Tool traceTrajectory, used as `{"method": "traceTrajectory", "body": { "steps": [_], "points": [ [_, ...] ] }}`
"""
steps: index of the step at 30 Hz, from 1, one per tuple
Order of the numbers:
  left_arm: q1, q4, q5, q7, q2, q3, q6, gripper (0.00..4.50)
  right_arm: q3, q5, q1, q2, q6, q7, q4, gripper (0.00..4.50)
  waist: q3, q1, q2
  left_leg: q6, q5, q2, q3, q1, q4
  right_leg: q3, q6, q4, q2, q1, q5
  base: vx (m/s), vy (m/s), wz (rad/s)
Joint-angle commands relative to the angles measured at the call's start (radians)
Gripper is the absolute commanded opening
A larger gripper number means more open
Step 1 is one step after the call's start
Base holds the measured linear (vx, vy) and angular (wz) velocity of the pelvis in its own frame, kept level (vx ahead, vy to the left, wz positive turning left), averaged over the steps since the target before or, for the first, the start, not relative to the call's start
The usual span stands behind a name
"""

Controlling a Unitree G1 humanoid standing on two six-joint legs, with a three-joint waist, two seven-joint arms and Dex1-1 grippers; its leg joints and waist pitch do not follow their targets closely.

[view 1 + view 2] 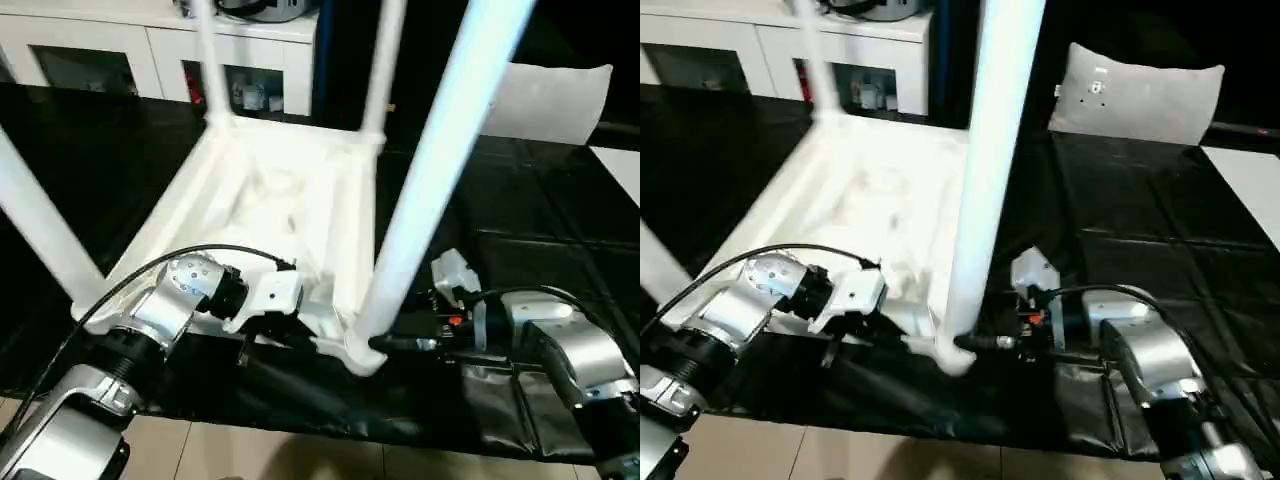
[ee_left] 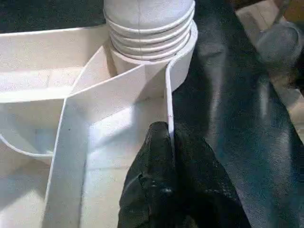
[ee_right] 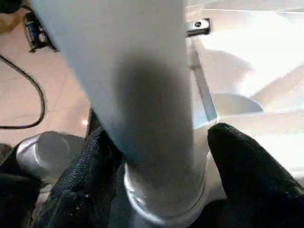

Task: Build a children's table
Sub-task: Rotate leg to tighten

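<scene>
Table top (image 1: 270, 215) lies upside down on the black mat (image 1: 560, 230), its ribbed white underside facing up. Four white tube legs stand in its corner sockets: two far ones (image 1: 210, 60) (image 1: 385, 65), one at the left edge (image 1: 40, 235), and the near leg (image 1: 440, 160), which rises from the near right corner socket (image 1: 360, 355).

The left gripper (image 2: 167, 142) has its two black fingers pressed together on the thin upright rim wall (image 2: 168, 102) of the top, just beside that socket, where the leg's ribbed base (image 2: 149, 33) sits in the collar. The right gripper (image 3: 156, 156) has its fingers (image 3: 247, 161) spread to either side of the near leg's foot, close against it; whether they press on it cannot be told.

One white-grey cushion (image 1: 1140, 90) lies at the mat's far right. One white cabinet (image 1: 100, 45) stands behind, and pale floor tiles (image 1: 250, 455) show in front of the mat.
</scene>
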Motion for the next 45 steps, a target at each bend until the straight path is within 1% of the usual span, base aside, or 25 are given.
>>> {"method": "traceTrajectory", "body": {
  "steps": [1, 7, 10, 13, 14, 15, 17, 18, 19, 20, 21, 22, 23, 25, 26, 27, 28, 30, 32, 33, 35, 37, 39, 41, 45],
  "points": [
    [-0.022, 0.0, 0.026, -0.046, -0.017, -0.042, -0.029, 0.0, 0.007, 0.008, -0.019, -0.006, 0.002, 0.018, 0.005, 2.74, -0.064, -0.004, -0.005, 0.082, -0.063, 0.052, 0.003, 0.0, -0.067, 0.038, -0.26, -0.057, -0.075, 0.058, -0.129, 0.0, 0.0, 0.0],
    [-0.033, 0.016, 0.028, -0.049, -0.017, -0.041, -0.038, 0.0, 0.014, 0.023, -0.024, -0.009, 0.023, 0.053, 0.007, 2.15, -0.066, -0.002, -0.005, 0.077, -0.056, 0.053, 0.002, -0.002, -0.066, 0.034, -0.258, -0.056, -0.077, 0.06, -0.128, 0.0, 0.0, 0.0],
    [-0.032, 0.016, 0.021, -0.046, -0.019, -0.032, -0.018, 0.0, 0.009, 0.04, -0.019, -0.008, 0.05, 0.05, -0.005, 2.02, -0.066, -0.001, -0.004, 0.077, -0.051, 0.053, 0.003, -0.003, -0.066, 0.032, -0.258, -0.056, -0.077, 0.06, -0.122, 0.0, 0.0, 0.0],
    [-0.024, -0.001, 0.0, -0.026, -0.029, -0.008, 0.042, 0.0, -0.019, 0.086, 0.004, 0.018, 0.149, -0.008, -0.056, 1.99, -0.064, 0.001, -0.004, 0.074, -0.052, 0.055, 0.006, -0.003, -0.066, 0.029, -0.262, -0.055, -0.077, 0.06, -0.119, 0.0, 0.0, 0.0],
    [-0.024, -0.001, 0.0, -0.026, -0.029, -0.008, 0.042, 0.0, -0.019, 0.086, 0.004, 0.018, 0.149, -0.008, -0.056, 1.99, -0.062, 0.003, -0.003, 0.07, -0.059, 0.056, 0.006, -0.002, -0.068, 0.029, -0.258, -0.058, -0.078, 0.059, -0.133, 0.0, 0.0, 0.0],
    [-0.014, -0.031, -0.005, 0.036, -0.045, 0.012, 0.135, 0.0, -0.031, 0.095, 0.023, 0.05, 0.199, -0.083, -0.094, 1.99, -0.062, 0.0, -0.004, 0.066, -0.064, 0.056, 0.006, -0.004, -0.068, 0.029, -0.255, -0.058, -0.078, 0.06, -0.146, 0.0, 0.0, 0.0],
    [-0.01, -0.045, -0.005, 0.073, -0.056, 0.023, 0.185, 0.0, -0.035, 0.085, 0.033, 0.071, 0.208, -0.131, -0.109, 1.99, -0.056, -0.002, -0.005, 0.041, -0.105, 0.054, 0.006, -0.001, -0.072, 0.03, -0.229, -0.069, -0.079, 0.056, -0.235, 0.0, 0.0, 0.0],
    [-0.008, -0.06, -0.011, 0.124, -0.078, 0.039, 0.242, 0.0, -0.04, 0.046, 0.04, 0.112, 0.202, -0.226, -0.109, 1.99, -0.055, -0.003, -0.004, 0.032, -0.117, 0.053, 0.007, 0.0, -0.072, 0.03, -0.219, -0.072, -0.079, 0.054, -0.269, 0.0, 0.0, 0.0],
    [-0.008, -0.066, -0.015, 0.147, -0.089, 0.048, 0.265, 0.0, -0.043, 0.026, 0.042, 0.133, 0.201, -0.273, -0.107, 1.99, -0.05, -0.008, -0.003, 0.013, -0.144, 0.05, 0.007, 0.0, -0.074, 0.029, -0.194, -0.081, -0.078, 0.048, -0.349, 0.0, 0.0, 0.0],
    [-0.008, -0.069, -0.016, 0.159, -0.095, 0.052, 0.277, 0.0, -0.044, 0.016, 0.043, 0.143, 0.202, -0.296, -0.106, 1.99, -0.05, -0.01, -0.004, 0.006, -0.158, 0.047, 0.005, -0.002, -0.075, 0.026, -0.178, -0.085, -0.077, 0.05, -0.394, 0.0, 0.0, 0.0],
    [-0.012, -0.073, -0.005, 0.205, -0.115, 0.057, 0.311, 0.0, -0.058, -0.011, 0.04, 0.187, 0.21, -0.388, -0.095, 1.98, -0.051, -0.018, -0.01, -0.006, -0.163, 0.046, 0.001, -0.012, -0.08, 0.023, -0.141, -0.088, -0.077, 0.057, -0.448, 0.0, 0.0, 0.0],
    [-0.015, -0.075, 0.004, 0.239, -0.131, 0.061, 0.335, 0.0, -0.071, -0.027, 0.037, 0.22, 0.217, -0.456, -0.087, 1.98, -0.049, -0.027, -0.006, -0.015, -0.176, 0.046, -0.001, -0.011, -0.081, 0.022, -0.119, -0.092, -0.076, 0.051, -0.48, 0.0, 0.0, 0.0],
    [-0.027, -0.076, 0.003, 0.328, -0.187, 0.083, 0.414, 0.0, -0.108, -0.052, 0.026, 0.309, 0.242, -0.619, -0.075, 1.98, -0.048, -0.04, -0.007, -0.022, -0.188, 0.043, -0.003, -0.013, -0.082, 0.019, -0.102, -0.095, -0.074, 0.051, -0.512, 0.0, 0.0, 0.0],
    [-0.033, -0.074, 0.001, 0.367, -0.212, 0.095, 0.442, 0.0, -0.12, -0.063, 0.021, 0.343, 0.254, -0.683, -0.071, 1.98, -0.05, -0.053, -0.009, -0.026, -0.202, 0.037, -0.006, -0.012, -0.079, 0.014, -0.081, -0.104, -0.075, 0.049, -0.558, 0.0, 0.0, 0.0],
    [-0.042, -0.08, 0.006, 0.431, -0.252, 0.109, 0.49, 0.0, -0.137, -0.091, 0.015, 0.399, 0.277, -0.793, -0.074, 1.98, -0.052, -0.056, -0.009, -0.023, -0.191, 0.037, -0.004, -0.013, -0.079, 0.017, -0.078, -0.104, -0.074, 0.05, -0.549, 0.0, 0.0, 0.0],
    [-0.049, -0.076, 0.008, 0.475, -0.275, 0.121, 0.507, 0.0, -0.153, -0.106, 0.009, 0.433, 0.277, -0.862, -0.067, 1.98, -0.05, -0.061, -0.007, -0.022, -0.188, 0.039, -0.003, -0.011, -0.079, 0.018, -0.088, -0.104, -0.07, 0.042, -0.529, 0.0, 0.0, 0.0],
    [-0.052, -0.079, 0.01, 0.505, -0.29, 0.129, 0.525, 0.0, -0.165, -0.116, 0.005, 0.457, 0.279, -0.911, -0.065, 1.97, -0.054, -0.066, -0.006, -0.019, -0.181, 0.037, -0.002, -0.01, -0.077, 0.019, -0.096, -0.103, -0.07, 0.043, -0.502, 0.0, 0.0, 0.0],
    [-0.058, -0.085, 0.023, 0.563, -0.321, 0.138, 0.549, 0.0, -0.171, -0.161, -0.007, 0.495, 0.246, -1.012, -0.054, 1.97, -0.056, -0.067, -0.003, -0.01, -0.166, 0.038, -0.001, -0.008, -0.077, 0.022, -0.116, -0.099, -0.067, 0.042, -0.44, 0.0, 0.0, 0.0],
    [-0.061, -0.084, 0.029, 0.606, -0.345, 0.147, 0.551, 0.0, -0.177, -0.168, -0.011, 0.521, 0.22, -1.048, -0.057, 1.97, -0.063, -0.063, 0.0, 0.002, -0.126, 0.039, 0.003, -0.009, -0.074, 0.026, -0.15, -0.087, -0.065, 0.048, -0.315, 0.0, 0.0, 0.0],
    [-0.06, -0.089, 0.03, 0.614, -0.353, 0.151, 0.558, 0.0, -0.181, -0.17, -0.01, 0.531, 0.217, -1.052, -0.063, 2.31, -0.065, -0.063, 0.0, 0.008, -0.108, 0.041, 0.003, -0.01, -0.073, 0.026, -0.162, -0.083, -0.065, 0.05, -0.273, 0.0, 0.0, 0.0],
    [-0.058, -0.098, 0.038, 0.626, -0.361, 0.153, 0.562, 0.0, -0.186, -0.173, -0.007, 0.544, 0.206, -1.063, -0.074, 2.64, -0.07, -0.059, 0.001, 0.035, -0.036, 0.04, 0.006, -0.016, -0.069, 0.026, -0.2, -0.067, -0.064, 0.059, -0.117, 0.0, 0.0, 0.0],
    [-0.053, -0.108, 0.048, 0.628, -0.358, 0.148, 0.564, 0.0, -0.188, -0.18, -0.002, 0.548, 0.195, -1.071, -0.084, 2.74, -0.07, -0.056, 0.002, 0.05, -0.017, 0.039, 0.007, -0.017, -0.069, 0.026, -0.222, -0.063, -0.064, 0.062, -0.063, 0.0, 0.0, 0.0],
    [-0.042, -0.121, 0.052, 0.623, -0.34, 0.142, 0.551, 0.0, -0.193, -0.178, 0.008, 0.534, 0.176, -1.063, -0.097, 2.84, -0.068, -0.055, 0.003, 0.054, -0.035, 0.04, 0.008, -0.016, -0.069, 0.026, -0.231, -0.064, -0.065, 0.063, -0.07, 0.0, 0.0, 0.0],
    [-0.035, -0.129, 0.052, 0.621, -0.323, 0.147, 0.552, 0.0, -0.203, -0.162, 0.016, 0.517, 0.182, -1.042, -0.111, 3.02, -0.065, -0.054, 0.002, 0.049, -0.069, 0.04, 0.009, -0.014, -0.071, 0.026, -0.223, -0.07, -0.066, 0.062, -0.124, 0.0, 0.0, 0.0],
    [-0.019, -0.149, 0.053, 0.596, -0.29, 0.144, 0.536, 0.0, -0.212, -0.139, 0.028, 0.486, 0.188, -1.004, -0.138, 3.39, -0.064, -0.051, 0.004, 0.047, -0.077, 0.043, 0.008, -0.015, -0.072, 0.027, -0.21, -0.071, -0.067, 0.063, -0.145, 0.0, 0.0, 0.0]
  ]
}}
